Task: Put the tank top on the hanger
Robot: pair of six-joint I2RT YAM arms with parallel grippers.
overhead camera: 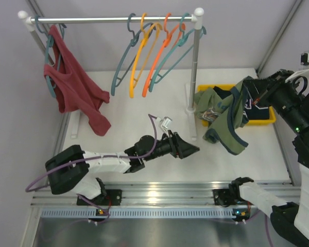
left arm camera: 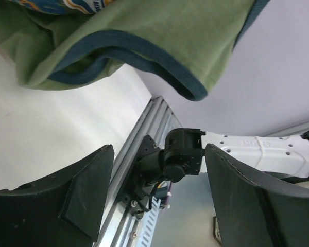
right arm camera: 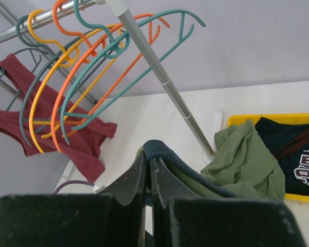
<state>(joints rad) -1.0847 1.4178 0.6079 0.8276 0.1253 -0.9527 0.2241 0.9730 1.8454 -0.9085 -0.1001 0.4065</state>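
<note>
Tank top (overhead camera: 232, 123), limp olive cloth, dark trim pinched in right pincer (right arm camera: 148, 163); left pincer (overhead camera: 191, 146) wide, empty.

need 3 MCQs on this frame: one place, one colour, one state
1. Where is the tank top? A) pinched in the right claw, by the yellow bin B) wholly inside the bin C) flat at the left arm's base
2. Colour of the hung garment on the rail? A) navy B) red C) white
3. Left claw? A) open, empty B) shut on the tank top C) shut on a hanger
1A, its trim sits in the shut jaws; 2B, red fabric hangs there; 3A, jaws stand wide, nothing between.
</note>
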